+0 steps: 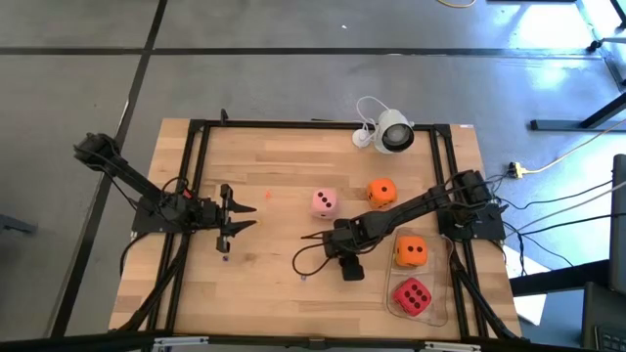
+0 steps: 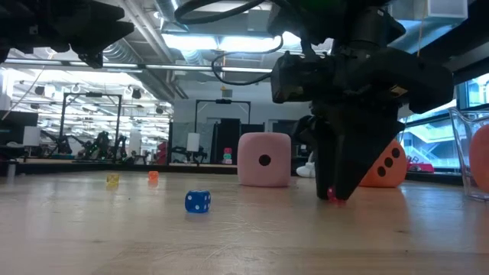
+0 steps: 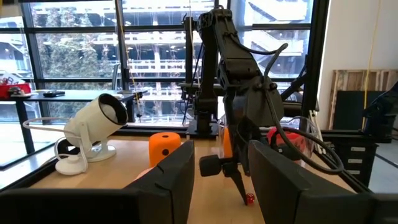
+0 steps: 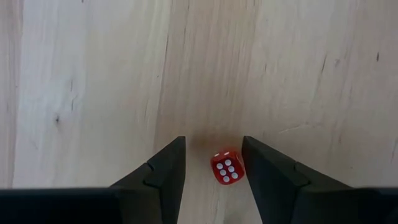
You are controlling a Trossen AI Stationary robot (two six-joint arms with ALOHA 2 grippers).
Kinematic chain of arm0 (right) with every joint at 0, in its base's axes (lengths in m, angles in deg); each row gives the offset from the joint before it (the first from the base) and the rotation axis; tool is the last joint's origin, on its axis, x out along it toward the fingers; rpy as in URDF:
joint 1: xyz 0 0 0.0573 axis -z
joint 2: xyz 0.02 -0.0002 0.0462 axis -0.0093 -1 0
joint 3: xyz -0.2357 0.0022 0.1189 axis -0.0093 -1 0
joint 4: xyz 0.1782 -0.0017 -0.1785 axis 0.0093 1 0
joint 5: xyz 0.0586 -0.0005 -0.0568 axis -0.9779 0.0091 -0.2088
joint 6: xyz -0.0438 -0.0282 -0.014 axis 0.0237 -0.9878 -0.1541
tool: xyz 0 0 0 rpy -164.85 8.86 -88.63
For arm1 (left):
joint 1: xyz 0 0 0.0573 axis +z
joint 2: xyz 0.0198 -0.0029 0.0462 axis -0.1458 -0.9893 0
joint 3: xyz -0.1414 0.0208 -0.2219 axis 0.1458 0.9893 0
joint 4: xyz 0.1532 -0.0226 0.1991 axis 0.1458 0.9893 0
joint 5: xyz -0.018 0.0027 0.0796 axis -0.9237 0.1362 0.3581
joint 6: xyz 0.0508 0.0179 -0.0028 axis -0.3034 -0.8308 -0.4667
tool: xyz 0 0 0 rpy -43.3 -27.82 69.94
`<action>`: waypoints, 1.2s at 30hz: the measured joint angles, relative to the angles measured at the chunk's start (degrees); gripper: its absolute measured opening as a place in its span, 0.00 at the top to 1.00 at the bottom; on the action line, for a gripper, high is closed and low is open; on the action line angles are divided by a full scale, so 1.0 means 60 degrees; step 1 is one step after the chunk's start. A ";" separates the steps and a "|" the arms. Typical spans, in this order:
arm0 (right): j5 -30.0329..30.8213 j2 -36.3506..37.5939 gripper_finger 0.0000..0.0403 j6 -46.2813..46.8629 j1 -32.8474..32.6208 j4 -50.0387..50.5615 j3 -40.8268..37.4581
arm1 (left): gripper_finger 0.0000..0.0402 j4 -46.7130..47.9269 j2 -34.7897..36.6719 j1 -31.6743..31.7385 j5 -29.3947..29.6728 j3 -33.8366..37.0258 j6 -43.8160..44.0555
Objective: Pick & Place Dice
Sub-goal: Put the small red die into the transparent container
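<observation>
My right gripper (image 4: 213,163) points down at the table, open, with a small red die (image 4: 227,168) with white pips lying between its fingertips. The low view shows this die (image 2: 334,196) under the fingertips. Of the fist-sized dice, a pink one (image 1: 326,202) and an orange one (image 1: 381,193) (image 1: 410,251) rest on the wood. A red one (image 1: 412,295) and another orange one sit in a clear container. My left gripper (image 1: 252,217) hovers open at the table's left, clear of everything. My right gripper comes at the small red die from above, a finger on either side. The die lies flat on the table, close against one finger (image 4: 261,168) and apart from the other. Whether that finger touches it, I cannot tell.
A small blue die (image 2: 197,201), a yellow one (image 2: 112,181) and an orange one (image 2: 153,176) lie loose on the wood. A white round lamp (image 1: 391,134) stands at the far edge. The clear container (image 1: 445,293) stands at the near right. A black frame (image 1: 196,196) borders the table.
</observation>
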 joint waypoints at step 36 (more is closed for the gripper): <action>0.0202 0.0011 0.82 -0.0789 0.0010 0.0431 0.0101 | 0.64 0.0000 0.0000 0.0000 -0.0004 0.0000 0.0025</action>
